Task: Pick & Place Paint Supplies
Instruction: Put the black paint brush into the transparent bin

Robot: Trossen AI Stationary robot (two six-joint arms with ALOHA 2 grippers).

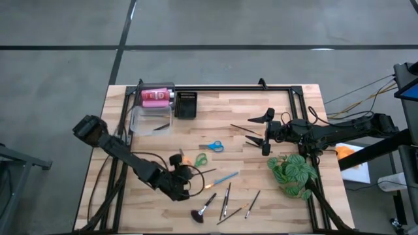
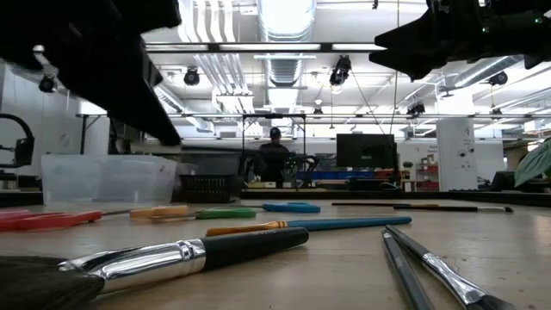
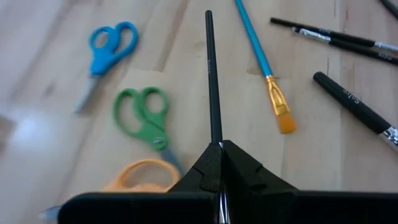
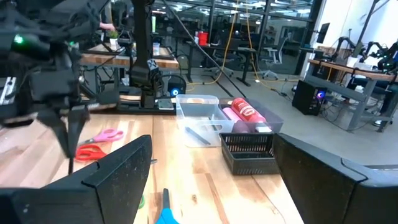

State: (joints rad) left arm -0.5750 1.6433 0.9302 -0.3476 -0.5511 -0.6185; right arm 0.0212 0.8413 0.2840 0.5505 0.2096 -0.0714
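Light wood table (image 1: 274,98) sits on grey concrete floor, with scissors (image 1: 211,145) and brushes scattered. Left pincer (image 1: 185,175) pinches a black brush (image 3: 212,87); right pincer (image 1: 260,129) hangs wide open, empty.

Scissors (image 1: 211,145) mid-table, brushes (image 1: 225,199) below (scattered), plant (image 1: 292,172) right

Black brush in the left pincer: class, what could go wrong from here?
1. The left pincer is shut on only the end of the thin black brush, so it may swing or slip.
2. Green scissors and the blue-handled brush lie close; a low sweep could knock them.
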